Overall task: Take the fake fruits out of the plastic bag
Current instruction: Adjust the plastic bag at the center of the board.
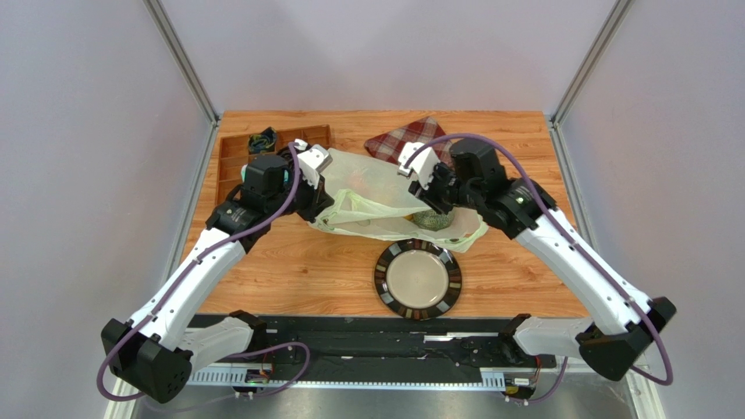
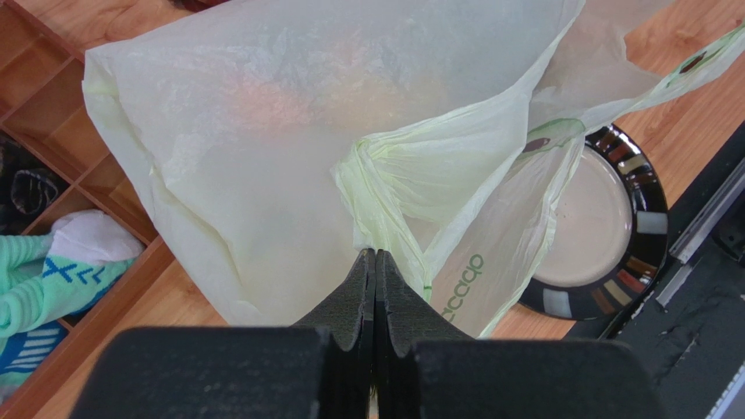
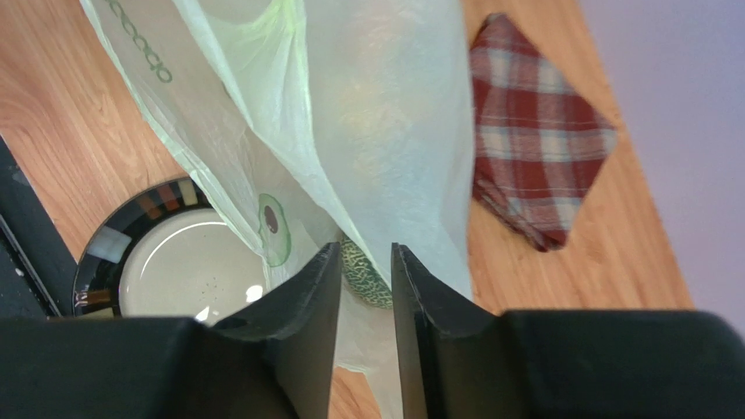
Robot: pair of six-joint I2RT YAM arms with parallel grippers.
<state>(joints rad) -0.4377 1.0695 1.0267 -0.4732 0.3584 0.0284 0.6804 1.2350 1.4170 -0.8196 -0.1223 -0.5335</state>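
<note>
The plastic bag [image 1: 385,194] lies at the table's middle, thin and pale yellowish with green print. My left gripper [image 1: 322,205] is shut on a gathered fold of the bag [image 2: 385,183] at its left end; its tips [image 2: 375,255] meet on the film. My right gripper [image 1: 437,208] is at the bag's right end, jaws a narrow gap apart [image 3: 365,253]. The netted grey-green melon [image 3: 363,275] shows just beyond them, partly under the film, and also in the top view [image 1: 431,218]. Other fake fruits show only as orange-yellow blurs through the bag [image 2: 271,100].
A dark-rimmed round plate [image 1: 418,279] sits just in front of the bag [image 2: 603,227] [image 3: 175,271]. A red plaid cloth [image 1: 407,140] lies behind the bag [image 3: 533,157]. A wooden compartment tray [image 1: 236,150] with cloth items [image 2: 61,262] stands at the back left.
</note>
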